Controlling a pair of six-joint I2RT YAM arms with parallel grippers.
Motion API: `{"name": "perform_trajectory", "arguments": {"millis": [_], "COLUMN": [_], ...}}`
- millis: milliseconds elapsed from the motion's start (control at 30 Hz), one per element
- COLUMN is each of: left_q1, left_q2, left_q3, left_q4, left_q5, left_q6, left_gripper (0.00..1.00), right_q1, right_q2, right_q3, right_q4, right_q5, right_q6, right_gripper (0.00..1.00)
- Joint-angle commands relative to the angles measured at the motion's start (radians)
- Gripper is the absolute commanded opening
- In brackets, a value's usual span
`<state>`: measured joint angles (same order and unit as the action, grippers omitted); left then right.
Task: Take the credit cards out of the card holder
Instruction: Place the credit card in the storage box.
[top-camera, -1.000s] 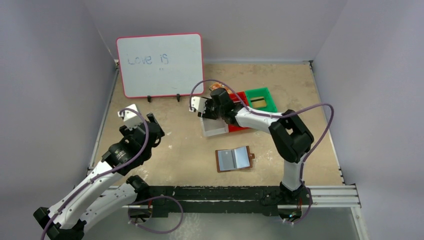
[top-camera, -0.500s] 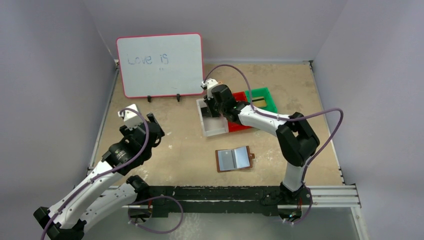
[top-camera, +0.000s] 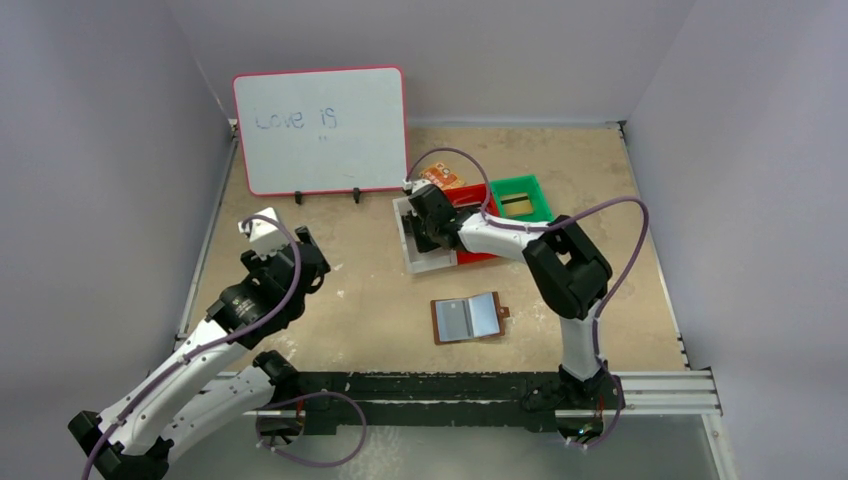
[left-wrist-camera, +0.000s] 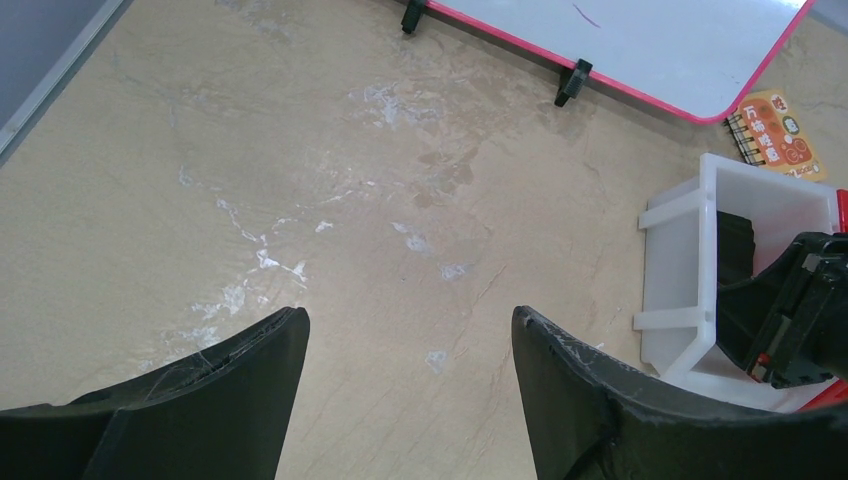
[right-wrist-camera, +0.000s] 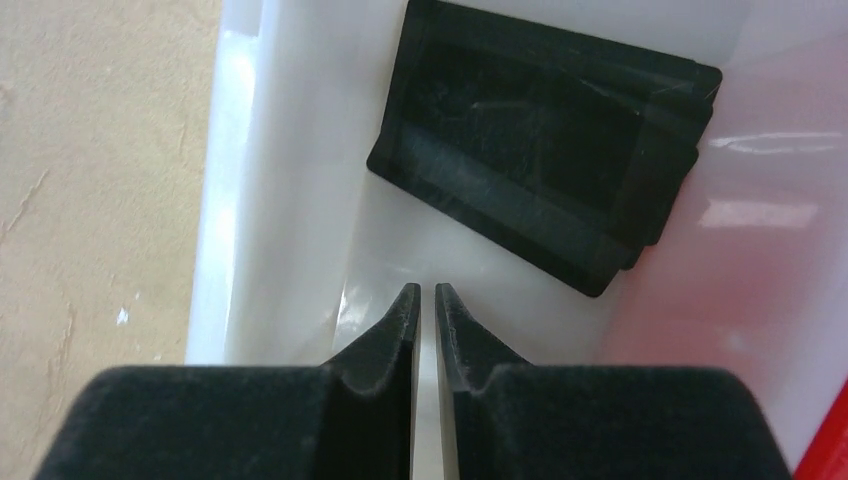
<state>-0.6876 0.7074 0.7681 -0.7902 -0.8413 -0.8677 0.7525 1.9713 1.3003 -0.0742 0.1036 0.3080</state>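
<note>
Black cards (right-wrist-camera: 545, 155), perhaps stacked, hidden overhead.

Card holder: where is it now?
The card holder lies open mid-table in the top view, between the white bin and the base rail, left of the right arm.

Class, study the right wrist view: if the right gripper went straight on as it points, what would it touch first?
The right gripper would most likely meet the white bin at its floor, just beside the stacked black cards; depth is unclear.

The white bin (right-wrist-camera: 236, 200) walls closely flank the right jaws, and stacked black credit cards (right-wrist-camera: 545, 140) lie just ahead.
</note>
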Motion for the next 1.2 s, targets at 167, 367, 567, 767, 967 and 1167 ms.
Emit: {"name": "perform_trajectory", "arguments": {"millis": [167, 367, 567, 767, 967, 1167], "left_q1": [0.001, 0.001, 0.0, 0.001, 0.001, 0.001], "left_q2": [-0.005, -0.006, -0.005, -0.001, 0.008, 0.008], "left_q3": [0.02, 0.02, 0.019, 0.021, 0.021, 0.022], "left_q4": [0.02, 0.02, 0.02, 0.022, 0.022, 0.019], "left_q5": [-0.015, -0.015, -0.014, -0.013, -0.009, -0.014], "left_q6": [0.015, 0.013, 0.013, 0.015, 0.017, 0.015], "left_gripper": [0.74, 0.74, 0.73, 0.73, 0.74, 0.74], "right_q1": [0.004, 0.004, 0.004, 0.005, 0.005, 0.056], "right_q2": [0.08, 0.091, 0.099, 0.02, -0.15, -0.464], "right_q3": [0.12, 0.139, 0.145, 0.132, 0.109, -0.122], "right_q4": [-0.054, -0.073, -0.058, -0.037, -0.061, -0.041], "right_q5": [0.189, 0.277, 0.271, 0.21, 0.174, 0.344], "right_q6": [0.072, 0.066, 0.029, 0.012, 0.037, 0.148], "right_gripper": [0.14, 0.15, 0.18, 0.25, 0.39, 0.45]}}
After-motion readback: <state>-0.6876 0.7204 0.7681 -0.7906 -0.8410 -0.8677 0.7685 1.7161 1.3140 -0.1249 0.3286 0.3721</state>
